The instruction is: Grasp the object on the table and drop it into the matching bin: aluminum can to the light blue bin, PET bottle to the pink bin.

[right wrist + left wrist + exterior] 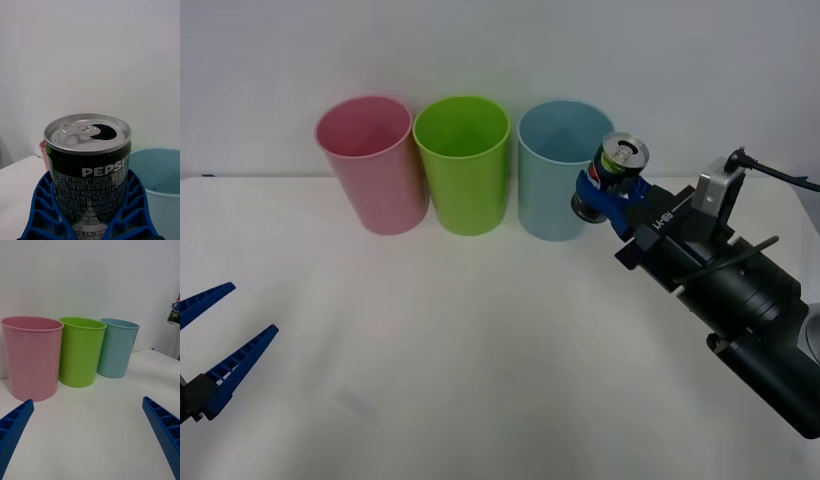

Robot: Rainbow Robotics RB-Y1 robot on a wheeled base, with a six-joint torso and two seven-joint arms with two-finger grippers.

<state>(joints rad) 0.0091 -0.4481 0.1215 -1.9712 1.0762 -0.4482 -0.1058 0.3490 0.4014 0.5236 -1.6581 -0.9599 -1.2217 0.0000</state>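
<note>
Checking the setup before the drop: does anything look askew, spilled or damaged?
Nothing stands out. The pink bin, lime green bin and light blue bin stand upright in a row; the right gripper holds the already opened aluminum can.

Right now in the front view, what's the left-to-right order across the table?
Open left gripper → tall pink plastic bin → lime green plastic bin → light blue plastic bin → small black aluminum can held in the right gripper.

Aluminum can (88, 157) (open pull-tab top) clamped between the right gripper's (90, 213) blue jaws, light blue bin (161, 187) beside.
</note>
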